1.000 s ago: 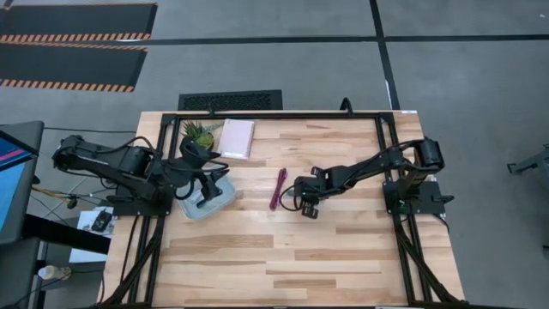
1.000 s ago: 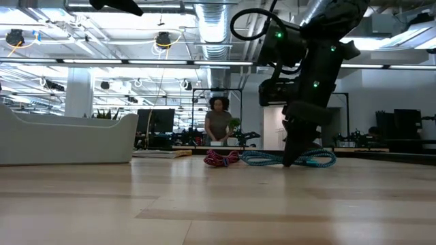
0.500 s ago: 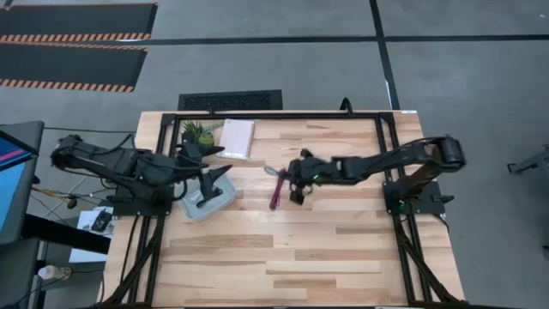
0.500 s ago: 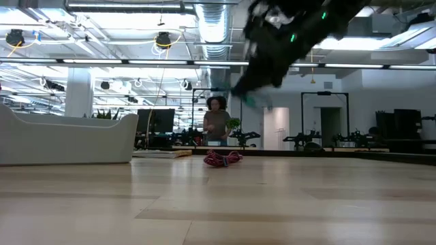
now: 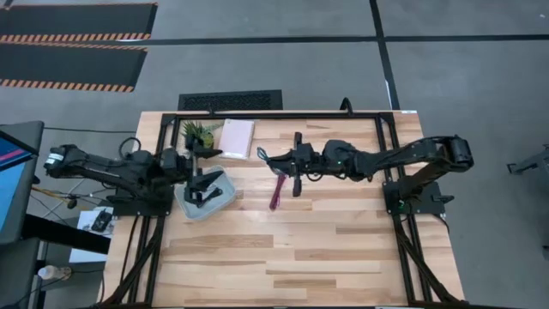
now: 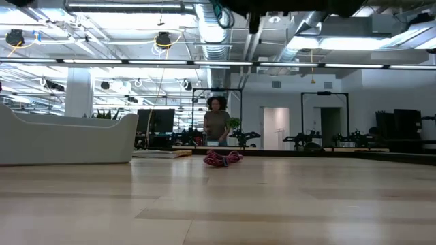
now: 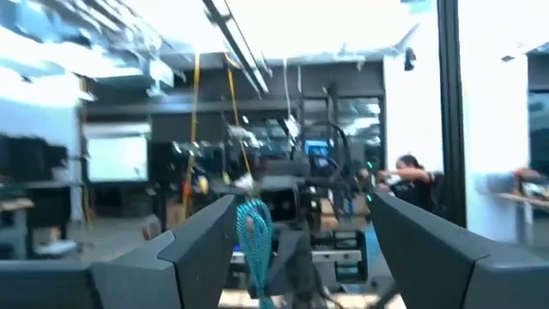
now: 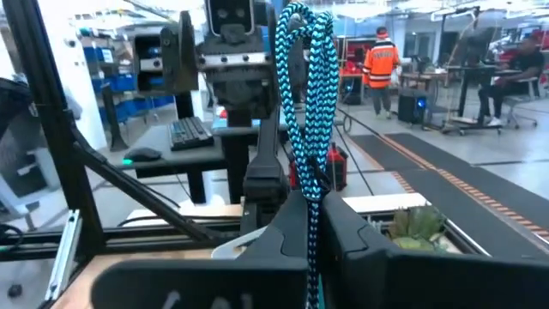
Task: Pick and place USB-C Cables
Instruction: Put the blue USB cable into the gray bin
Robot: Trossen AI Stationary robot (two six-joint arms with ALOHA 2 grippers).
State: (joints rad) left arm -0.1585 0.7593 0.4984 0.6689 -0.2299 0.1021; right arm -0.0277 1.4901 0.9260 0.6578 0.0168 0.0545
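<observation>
My right gripper [image 5: 283, 162] is raised over the middle of the table, level and pointing toward the table's left, shut on the teal cable bundle [image 5: 267, 159], which is also in the right wrist view [image 8: 304, 103]. My left gripper [image 5: 209, 182] hovers open over the pale tray [image 5: 185, 206] and faces the right one; its wrist view shows the teal cable [image 7: 255, 240] ahead of its spread fingers. The magenta cable [image 5: 278, 189] lies flat on the wood, also seen in the low view [image 6: 221, 158]. I cannot make out the black or white cables. My right gripper pinches the teal cable bundle between its two fingers, at the bundle's end [image 8: 310, 225] nearest the wrist. The fingers come level from the table's right. The bundle is lifted clear and sticks out past the fingertips toward the left arm, its looped end [image 8: 300, 19] free.
A white notebook [image 5: 236, 137] and a small green plant [image 5: 198, 132] sit near the table's far edge, left of centre. The tray's wall [image 6: 68, 143] fills the low view's left. People stand in the room beyond the table. Bare wood spans the near half.
My right gripper has risen from the table with the teal cable and swung toward the table's left and far side, turning level toward the left arm. The teal cable, lying on the wood a second ago, is now lifted clear. The magenta cable has stayed put.
</observation>
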